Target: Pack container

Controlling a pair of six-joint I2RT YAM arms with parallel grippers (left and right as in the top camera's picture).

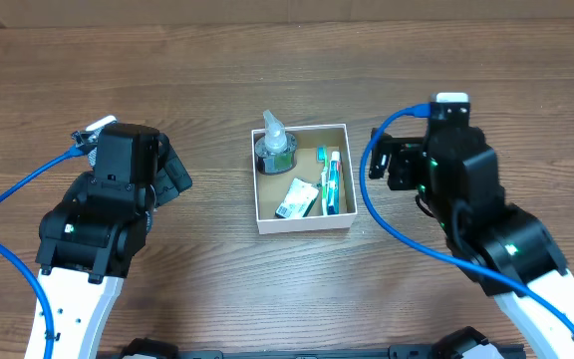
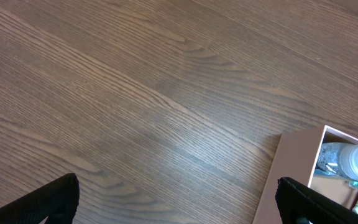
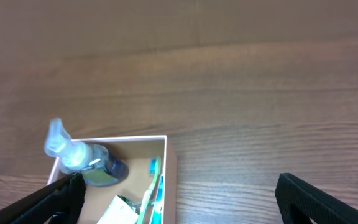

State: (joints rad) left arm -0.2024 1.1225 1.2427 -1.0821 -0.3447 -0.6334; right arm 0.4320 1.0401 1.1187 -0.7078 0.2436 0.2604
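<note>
Container (image 1: 302,221) between left gripper (image 1: 172,168) and right gripper (image 1: 392,165), both wide open, empty; risk of toppling bottle (image 1: 275,146) by low sweep

— How is the light on the worktop (image 1: 217,289)?
— Even and fairly bright, falling from above. The overhead view is sharp, the wood grain is crisp, and there is no hard glare.
— Any shadows?
— Only soft, faint ones, close against the walls of the container (image 1: 303,224).
— And the wrist views?
— Softer. On the left, a pale sheen crosses the wood, and the left claw (image 2: 178,190) is a black, featureless blur in the bottom corners. On the right, the top of the bottle (image 3: 82,158) looks washed out, and the right claw (image 3: 180,186) is just as dark and unfocused.
</note>
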